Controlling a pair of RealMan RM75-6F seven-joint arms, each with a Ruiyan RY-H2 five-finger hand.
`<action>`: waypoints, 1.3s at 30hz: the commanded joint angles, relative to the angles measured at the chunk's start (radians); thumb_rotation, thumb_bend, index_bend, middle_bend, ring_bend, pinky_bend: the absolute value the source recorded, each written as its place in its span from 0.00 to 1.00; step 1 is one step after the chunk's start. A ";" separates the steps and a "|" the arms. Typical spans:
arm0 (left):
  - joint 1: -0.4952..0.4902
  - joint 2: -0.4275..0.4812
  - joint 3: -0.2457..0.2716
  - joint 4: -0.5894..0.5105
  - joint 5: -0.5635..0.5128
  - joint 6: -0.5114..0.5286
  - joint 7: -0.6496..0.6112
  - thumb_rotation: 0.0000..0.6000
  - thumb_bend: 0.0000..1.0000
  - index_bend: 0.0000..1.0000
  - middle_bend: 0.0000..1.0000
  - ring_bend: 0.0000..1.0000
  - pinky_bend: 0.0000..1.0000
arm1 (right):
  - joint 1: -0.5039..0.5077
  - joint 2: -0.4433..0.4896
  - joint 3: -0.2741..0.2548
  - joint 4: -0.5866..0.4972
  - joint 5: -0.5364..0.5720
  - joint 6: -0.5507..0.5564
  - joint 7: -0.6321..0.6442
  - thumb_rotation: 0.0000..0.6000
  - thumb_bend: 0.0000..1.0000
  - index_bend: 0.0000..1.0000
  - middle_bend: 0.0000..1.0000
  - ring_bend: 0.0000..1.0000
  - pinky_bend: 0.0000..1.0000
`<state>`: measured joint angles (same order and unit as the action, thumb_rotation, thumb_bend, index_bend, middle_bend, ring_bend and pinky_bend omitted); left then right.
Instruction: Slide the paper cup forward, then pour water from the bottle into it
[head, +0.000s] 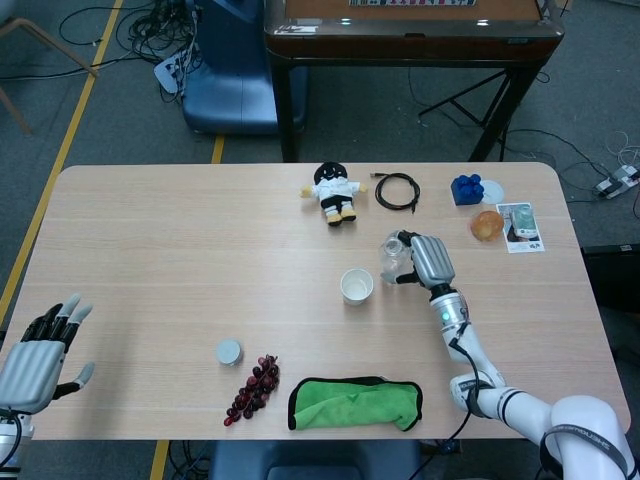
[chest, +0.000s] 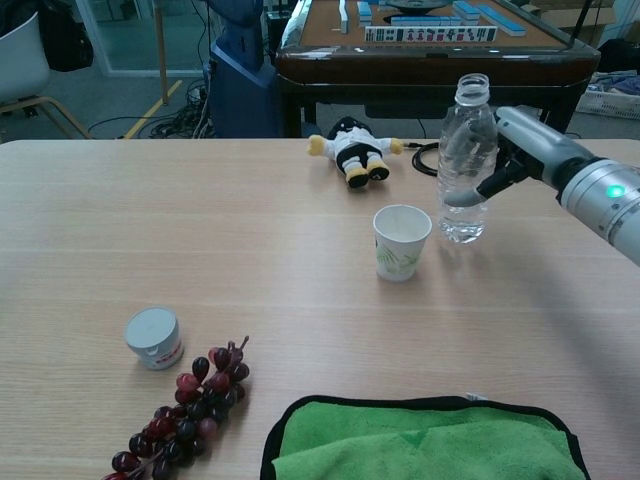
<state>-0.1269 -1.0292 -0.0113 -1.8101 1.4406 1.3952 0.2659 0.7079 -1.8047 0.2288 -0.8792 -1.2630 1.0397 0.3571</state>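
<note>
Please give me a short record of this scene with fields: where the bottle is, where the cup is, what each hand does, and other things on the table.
bottle: upright on table, uncapped, right of the cup
paper cup: upright, apart from bottle
right hand: fingers around the bottle
left hand: open, at table's near left edge, holding nothing
other things: grapes, green cloth, doll, small white jar
</note>
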 joint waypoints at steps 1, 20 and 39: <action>0.000 -0.001 0.000 0.000 0.000 0.000 0.002 1.00 0.27 0.10 0.00 0.00 0.11 | -0.027 -0.014 0.007 0.020 -0.009 0.013 0.070 1.00 0.19 0.62 0.59 0.49 0.58; -0.006 -0.012 0.004 0.010 -0.006 -0.015 0.005 1.00 0.28 0.10 0.00 0.00 0.11 | -0.069 -0.071 0.001 0.146 -0.032 -0.053 0.310 1.00 0.19 0.62 0.57 0.48 0.58; -0.007 -0.009 0.007 0.004 -0.007 -0.020 0.000 1.00 0.28 0.10 0.00 0.00 0.11 | -0.070 -0.017 -0.048 0.124 -0.111 -0.093 0.386 1.00 0.00 0.20 0.21 0.23 0.41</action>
<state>-0.1343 -1.0379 -0.0041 -1.8056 1.4341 1.3757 0.2654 0.6396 -1.8240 0.1833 -0.7526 -1.3712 0.9455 0.7449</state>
